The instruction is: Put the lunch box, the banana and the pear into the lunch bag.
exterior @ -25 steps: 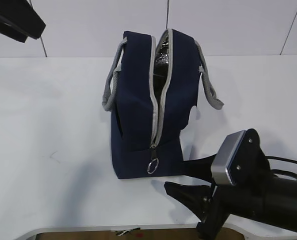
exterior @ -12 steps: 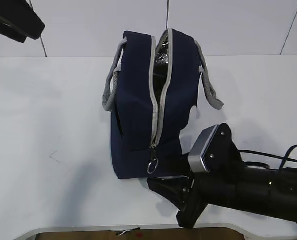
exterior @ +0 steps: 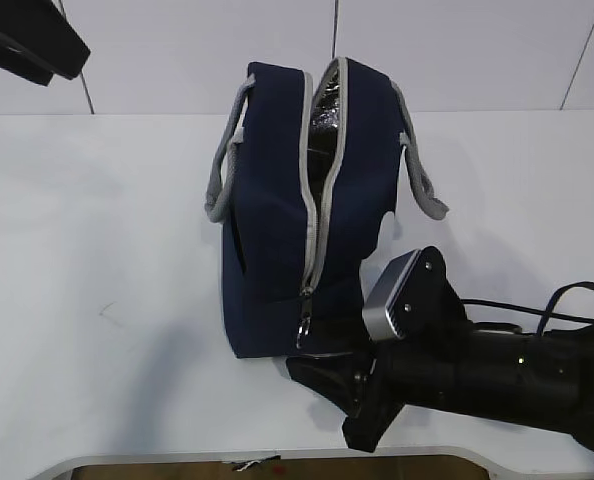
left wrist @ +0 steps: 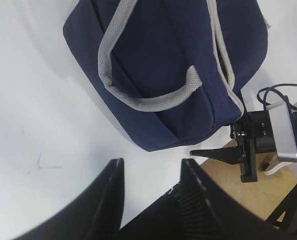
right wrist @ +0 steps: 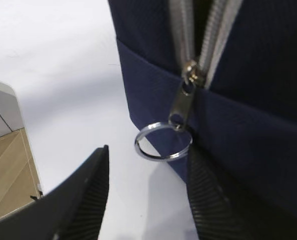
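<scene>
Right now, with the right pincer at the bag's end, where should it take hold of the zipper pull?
Grip the ring pull, probably. It hangs free below the slider at the lunch bag's end, standing off the fabric. The right pincer is open just below it; come up so the fingers close across the ring's rim.

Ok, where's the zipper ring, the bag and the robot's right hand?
ring (right wrist: pixel 163 142), right wrist view, on its metal loop
bag (exterior: pixel 272 215), exterior view, on its navy side
right hand (right wrist: pixel 146 200), right wrist view, between its open fingers

Inside of the lunch bag (exterior: pixel 277 220) stays dark (contents unreadable); right gripper (right wrist: pixel 148 185) cut off below.
</scene>
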`<control>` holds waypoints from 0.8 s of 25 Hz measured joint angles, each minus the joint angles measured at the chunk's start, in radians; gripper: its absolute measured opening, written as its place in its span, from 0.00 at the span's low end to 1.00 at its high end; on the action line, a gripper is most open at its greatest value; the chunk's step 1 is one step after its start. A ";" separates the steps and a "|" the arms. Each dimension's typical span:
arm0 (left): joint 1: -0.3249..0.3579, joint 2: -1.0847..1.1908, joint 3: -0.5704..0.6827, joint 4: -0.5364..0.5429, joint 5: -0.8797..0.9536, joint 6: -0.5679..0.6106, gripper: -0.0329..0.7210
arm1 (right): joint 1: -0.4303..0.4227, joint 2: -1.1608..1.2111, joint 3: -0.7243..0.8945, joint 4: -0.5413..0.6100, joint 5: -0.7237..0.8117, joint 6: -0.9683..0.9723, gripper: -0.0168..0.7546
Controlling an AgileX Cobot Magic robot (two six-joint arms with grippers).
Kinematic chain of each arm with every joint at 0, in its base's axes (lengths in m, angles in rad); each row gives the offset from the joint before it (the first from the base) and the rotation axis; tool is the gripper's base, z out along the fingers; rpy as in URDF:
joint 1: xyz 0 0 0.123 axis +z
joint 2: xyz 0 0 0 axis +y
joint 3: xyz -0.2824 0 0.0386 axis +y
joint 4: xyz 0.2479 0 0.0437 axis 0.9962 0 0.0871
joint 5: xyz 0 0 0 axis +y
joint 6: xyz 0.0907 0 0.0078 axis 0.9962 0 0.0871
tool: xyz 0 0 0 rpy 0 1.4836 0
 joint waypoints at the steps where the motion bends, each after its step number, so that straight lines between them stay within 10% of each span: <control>1: 0.000 0.000 0.000 0.000 0.000 0.000 0.42 | 0.000 0.001 0.000 0.000 0.003 0.000 0.55; 20: 0.000 0.000 0.000 0.000 0.000 0.000 0.42 | 0.000 0.001 0.000 0.010 -0.013 0.002 0.55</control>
